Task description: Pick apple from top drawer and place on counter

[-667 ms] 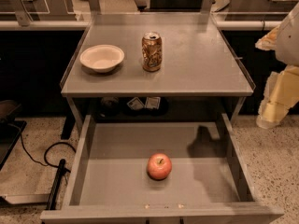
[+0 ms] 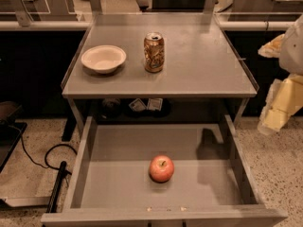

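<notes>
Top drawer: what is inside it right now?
Inside the top drawer only the apple shows, on its floor near the front. The drawer's rear is in view too. The gripper is at the right edge, outside it.

Red-orange apple (image 2: 161, 169) in grey drawer (image 2: 84, 161), gold-brown can (image 2: 154, 52), cream bowl (image 2: 103, 58), pale yellow tool (image 2: 277, 109) at right.

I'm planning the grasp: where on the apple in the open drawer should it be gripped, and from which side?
Probably grip the apple across its widest middle, coming down from above: it sits stem-up on the top drawer floor, and the low walls would hinder a sideways approach. The end effector is off to the right, outside the drawer.
</notes>
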Robot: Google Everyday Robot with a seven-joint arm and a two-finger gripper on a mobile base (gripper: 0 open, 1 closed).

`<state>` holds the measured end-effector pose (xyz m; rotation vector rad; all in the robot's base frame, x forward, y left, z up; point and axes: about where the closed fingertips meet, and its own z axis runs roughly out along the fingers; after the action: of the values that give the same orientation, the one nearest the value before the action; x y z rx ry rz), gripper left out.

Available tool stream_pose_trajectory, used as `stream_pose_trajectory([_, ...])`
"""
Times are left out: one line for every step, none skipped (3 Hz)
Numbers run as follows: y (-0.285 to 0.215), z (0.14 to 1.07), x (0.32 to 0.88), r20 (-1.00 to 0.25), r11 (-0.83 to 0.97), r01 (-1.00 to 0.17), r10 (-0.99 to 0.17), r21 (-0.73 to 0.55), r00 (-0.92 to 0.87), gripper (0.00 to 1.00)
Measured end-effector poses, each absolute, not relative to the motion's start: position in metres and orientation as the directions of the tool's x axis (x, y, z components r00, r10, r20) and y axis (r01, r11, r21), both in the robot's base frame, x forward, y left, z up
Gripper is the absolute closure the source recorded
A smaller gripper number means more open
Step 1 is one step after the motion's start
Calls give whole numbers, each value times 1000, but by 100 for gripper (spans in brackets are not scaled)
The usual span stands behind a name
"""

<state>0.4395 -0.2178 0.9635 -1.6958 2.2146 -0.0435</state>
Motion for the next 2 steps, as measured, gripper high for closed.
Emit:
stream_pose_trajectory([-207,942,433,-345,289,-943,-912,-162,-220,0])
stream_pose_trajectory([-207,942,433,-345,289,-943,-912,-162,-220,0])
